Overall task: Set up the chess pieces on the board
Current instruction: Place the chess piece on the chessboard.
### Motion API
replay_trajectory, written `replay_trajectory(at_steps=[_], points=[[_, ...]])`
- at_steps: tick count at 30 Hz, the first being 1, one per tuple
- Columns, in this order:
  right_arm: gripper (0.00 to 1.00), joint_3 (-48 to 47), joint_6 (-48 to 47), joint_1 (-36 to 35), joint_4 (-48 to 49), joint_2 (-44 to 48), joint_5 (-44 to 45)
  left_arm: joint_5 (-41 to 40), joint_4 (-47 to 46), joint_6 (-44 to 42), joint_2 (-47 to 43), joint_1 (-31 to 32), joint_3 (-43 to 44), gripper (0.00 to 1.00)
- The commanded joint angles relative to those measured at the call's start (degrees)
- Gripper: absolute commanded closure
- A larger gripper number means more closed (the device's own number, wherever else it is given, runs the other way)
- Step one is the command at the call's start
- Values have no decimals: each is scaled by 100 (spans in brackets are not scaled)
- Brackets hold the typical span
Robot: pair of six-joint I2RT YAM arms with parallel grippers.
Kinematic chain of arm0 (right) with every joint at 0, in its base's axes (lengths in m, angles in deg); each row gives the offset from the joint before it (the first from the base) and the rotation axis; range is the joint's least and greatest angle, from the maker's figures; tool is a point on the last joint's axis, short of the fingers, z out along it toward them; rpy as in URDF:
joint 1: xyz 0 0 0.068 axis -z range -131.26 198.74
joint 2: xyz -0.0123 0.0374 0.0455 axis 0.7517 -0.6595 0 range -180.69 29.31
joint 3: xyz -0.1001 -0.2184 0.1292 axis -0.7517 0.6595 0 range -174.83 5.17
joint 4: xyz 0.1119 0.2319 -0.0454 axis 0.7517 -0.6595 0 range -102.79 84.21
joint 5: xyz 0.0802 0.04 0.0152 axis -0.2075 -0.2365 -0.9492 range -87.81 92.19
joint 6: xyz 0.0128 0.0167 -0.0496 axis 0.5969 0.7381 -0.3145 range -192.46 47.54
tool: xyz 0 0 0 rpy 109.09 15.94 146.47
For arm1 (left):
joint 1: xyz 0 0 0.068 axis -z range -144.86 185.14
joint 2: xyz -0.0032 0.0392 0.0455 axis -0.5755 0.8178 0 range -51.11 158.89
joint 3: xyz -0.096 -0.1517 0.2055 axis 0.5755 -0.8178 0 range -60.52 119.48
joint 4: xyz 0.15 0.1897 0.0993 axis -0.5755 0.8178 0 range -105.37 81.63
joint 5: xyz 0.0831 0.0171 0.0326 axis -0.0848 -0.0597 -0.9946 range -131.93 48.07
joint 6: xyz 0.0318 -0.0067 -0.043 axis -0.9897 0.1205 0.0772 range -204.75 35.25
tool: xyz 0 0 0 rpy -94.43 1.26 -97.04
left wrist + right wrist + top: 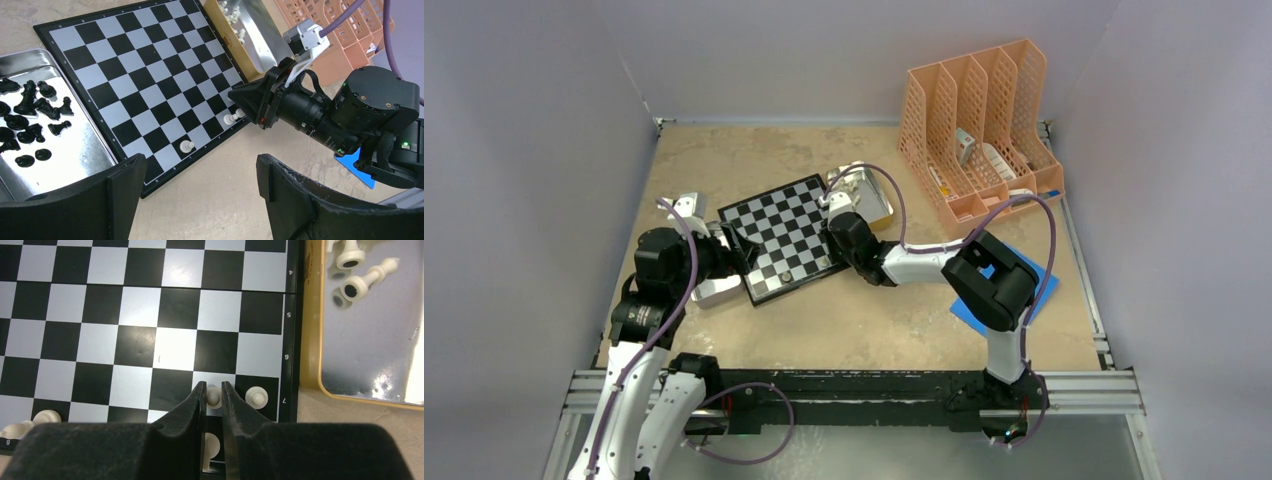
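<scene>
Right wrist view: right fingers (199,400) drawn almost together on either side of a pale pawn (213,397) standing on a white square near the edge of the board (140,305); actual contact not discernible. Just beside it, a second pale pawn (256,396) on the adjoining black square. Loose pale pieces (367,280) in the gold-rimmed tray (311,340) alongside the board. Left wrist view: left fingers (120,190) spread wide, nothing between them, above the surface (210,200) by the board's corner. Black pieces (35,107) scattered in a steel tray (75,150) just beside the opposite edge.
</scene>
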Motion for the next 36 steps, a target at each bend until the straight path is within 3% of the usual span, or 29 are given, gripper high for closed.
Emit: replay_trajectory(at_steps=[1, 26, 36], points=[[80, -263, -28, -17, 59, 41, 256, -44, -114, 54, -22, 16, 55, 19], [80, -501, -4, -17, -126, 58, 45, -60, -105, 54, 19, 16, 55, 19], [74, -624, 172, -18, -338, -97, 55, -94, -96, 62, -20, 16, 55, 19]])
